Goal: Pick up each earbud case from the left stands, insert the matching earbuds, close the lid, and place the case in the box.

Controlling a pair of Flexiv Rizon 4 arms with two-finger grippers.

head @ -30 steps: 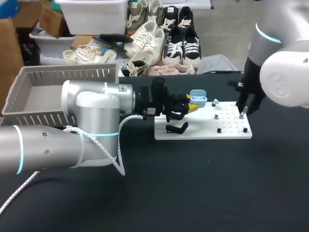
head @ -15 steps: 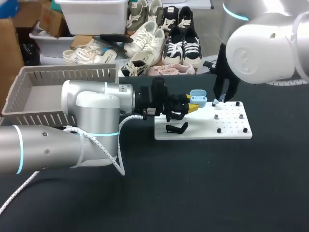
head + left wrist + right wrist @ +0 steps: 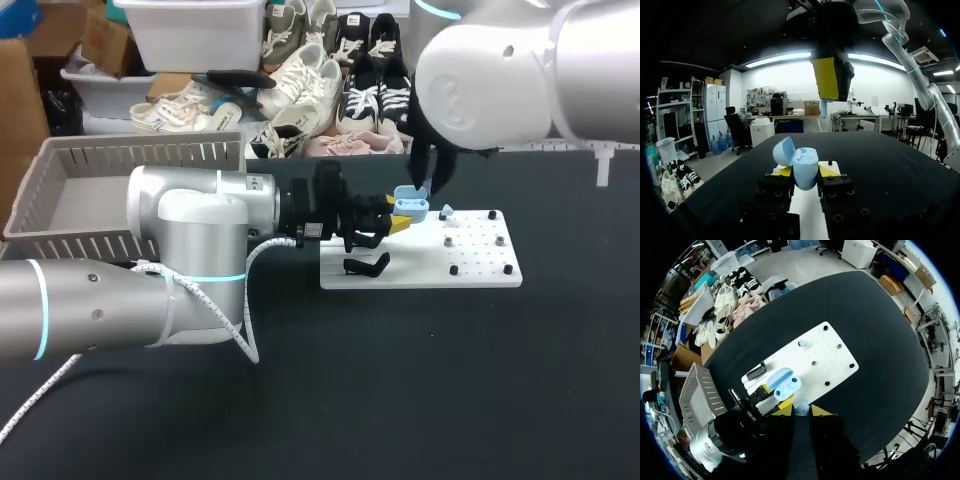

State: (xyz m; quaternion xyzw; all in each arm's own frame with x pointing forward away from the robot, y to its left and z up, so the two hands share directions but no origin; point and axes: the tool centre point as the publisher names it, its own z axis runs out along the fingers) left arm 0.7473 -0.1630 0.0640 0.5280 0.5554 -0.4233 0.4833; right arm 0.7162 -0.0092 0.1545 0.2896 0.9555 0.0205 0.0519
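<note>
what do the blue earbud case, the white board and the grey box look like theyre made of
Light blue egg-shaped earbud case, lid open: likely smooth matte plastic, going by its soft, even shading.
White flat board with rows of holes: rigid plastic or painted metal; the look leaves it open.
Grey slatted box: probably moulded plastic, judging by its thin ribbed walls.

The board [image 3: 480, 270] lies on the surface [image 3: 400, 400], right of the box [image 3: 60, 190]. Over its left end the left gripper [image 3: 400, 222] holds the case [image 3: 411, 203]; the right gripper [image 3: 427, 190], gripping an earbud [image 3: 801, 406], hangs just above. A stand [image 3: 368, 265] sits beneath.
</note>
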